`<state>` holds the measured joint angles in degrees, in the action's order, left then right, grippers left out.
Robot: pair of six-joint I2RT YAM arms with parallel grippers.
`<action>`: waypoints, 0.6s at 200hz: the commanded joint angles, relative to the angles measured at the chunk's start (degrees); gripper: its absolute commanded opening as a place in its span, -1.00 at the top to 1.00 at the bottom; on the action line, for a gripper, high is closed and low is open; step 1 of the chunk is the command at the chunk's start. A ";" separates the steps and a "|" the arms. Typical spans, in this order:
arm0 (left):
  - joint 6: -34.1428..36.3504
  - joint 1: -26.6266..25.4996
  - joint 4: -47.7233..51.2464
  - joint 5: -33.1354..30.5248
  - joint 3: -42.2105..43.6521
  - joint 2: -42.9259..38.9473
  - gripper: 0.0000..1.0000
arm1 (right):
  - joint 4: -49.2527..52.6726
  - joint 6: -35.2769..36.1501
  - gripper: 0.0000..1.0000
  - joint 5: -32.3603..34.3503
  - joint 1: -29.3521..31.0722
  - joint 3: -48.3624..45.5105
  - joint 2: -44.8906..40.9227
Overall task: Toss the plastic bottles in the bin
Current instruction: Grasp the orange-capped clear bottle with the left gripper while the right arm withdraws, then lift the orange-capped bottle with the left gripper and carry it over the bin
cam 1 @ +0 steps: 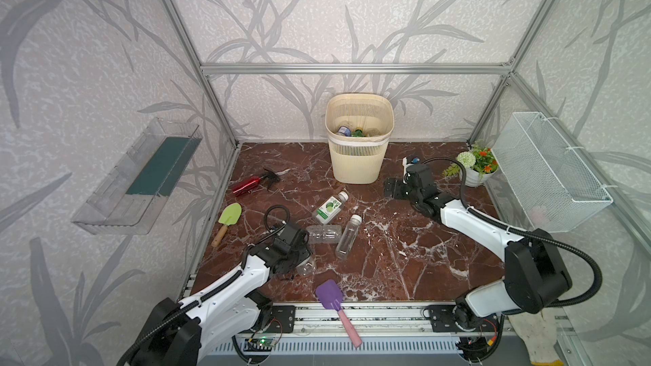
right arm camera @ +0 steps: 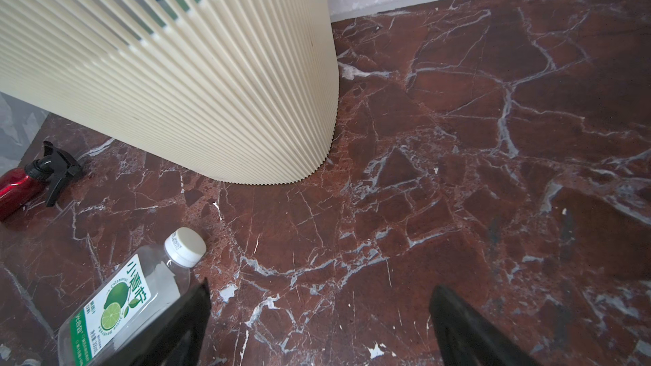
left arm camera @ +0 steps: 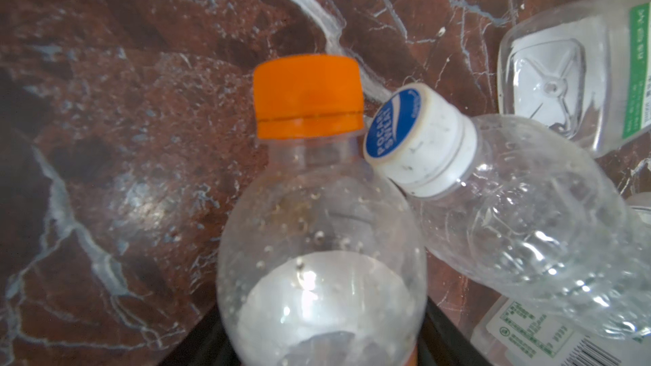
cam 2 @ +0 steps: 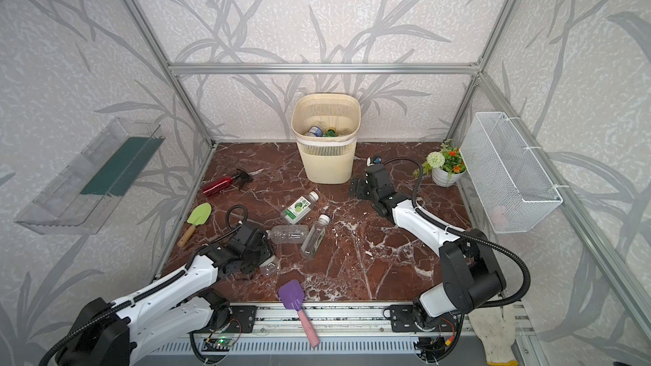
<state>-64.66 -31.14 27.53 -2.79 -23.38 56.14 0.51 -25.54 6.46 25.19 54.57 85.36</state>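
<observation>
Black left pincer [left arm camera: 322, 306] at bottom centre of the left wrist view, jaws closing on both sides of a clear orange-capped bottle [left arm camera: 317, 234], but it's not yet clamped on that bottle; cap points to upper centre of that frame, above the red-brown marble desk [left arm camera: 105, 135]. In both top views this pincer [cam 1: 299, 258] is lower left of centre, and only the base end of that bottle [cam 1: 305, 268] pokes out from under it.

Crushed bottle [left arm camera: 510, 227], clear, white cap with blue top, lies flat with its cap touching the orange-capped bottle's shoulder; in a top view [cam 1: 324, 234] it is just right of the pincer. Slim bottle [cam 1: 348, 235], white cap, lies just right of the crushed one. Lime-label bottle [cam 1: 329, 207] lies above both, mid frame, cap aimed up-right.

Right pincer [right arm camera: 320, 286] wide open, nothing between the jaws, bare desk under the gap. In both top views it [cam 1: 396, 188] is right of centre, near the bin's lower right side, apart from it. The lime-label bottle [right arm camera: 123, 297] is lower left in the right wrist view, partly behind one jaw.

Bin [cam 1: 359, 156], cream, slatted, upright, upper centre by the back wall; several binned bottles [cam 1: 352, 132] show inside, one green.

Rest: red spray bottle [cam 1: 252, 184] left of the bin, green trowel [cam 1: 229, 218] at the left desk edge, purple scoop [cam 1: 331, 295] bottom centre, potted plant [cam 1: 475, 167] at right, wire basket [cam 1: 549, 170] on the right wall, clear tray [cam 1: 137, 177] on the left wall
</observation>
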 commanded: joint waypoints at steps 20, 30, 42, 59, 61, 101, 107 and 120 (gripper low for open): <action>-0.15 -0.20 3.23 -4.65 -0.69 -2.71 -0.21 | 1.03 -0.05 -0.94 -0.06 -0.14 2.24 0.55; -0.07 -0.17 4.06 -5.52 -0.88 -4.15 -0.19 | 1.78 0.26 -0.93 -0.23 -0.12 2.39 0.77; 0.19 -0.17 4.64 -6.94 -0.72 -6.78 -0.18 | 2.69 0.85 -0.92 -0.20 -0.16 2.48 1.12; 0.83 -0.19 5.17 -9.35 -0.02 -10.82 -0.16 | 3.98 1.19 -0.92 -0.20 -0.16 2.52 1.45; 0.92 -0.21 5.41 -9.67 -0.01 -11.46 -0.16 | 4.10 1.19 -0.92 -0.21 -0.12 2.51 1.47; 7.31 -0.23 7.79 -15.86 -0.73 -23.48 -0.13 | 5.71 1.28 -0.90 -0.61 -0.08 2.51 2.03; 8.42 -0.16 8.53 -17.31 -1.55 -25.23 -0.13 | 6.20 1.12 -0.90 -0.64 -0.05 2.66 2.21; 11.73 -0.24 9.03 -19.97 -3.35 -28.49 -0.13 | 7.01 1.18 -0.88 -1.00 0.02 3.08 2.52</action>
<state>-59.64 -31.14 33.43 -14.31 -23.51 32.64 4.97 -24.93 5.93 25.21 55.59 86.65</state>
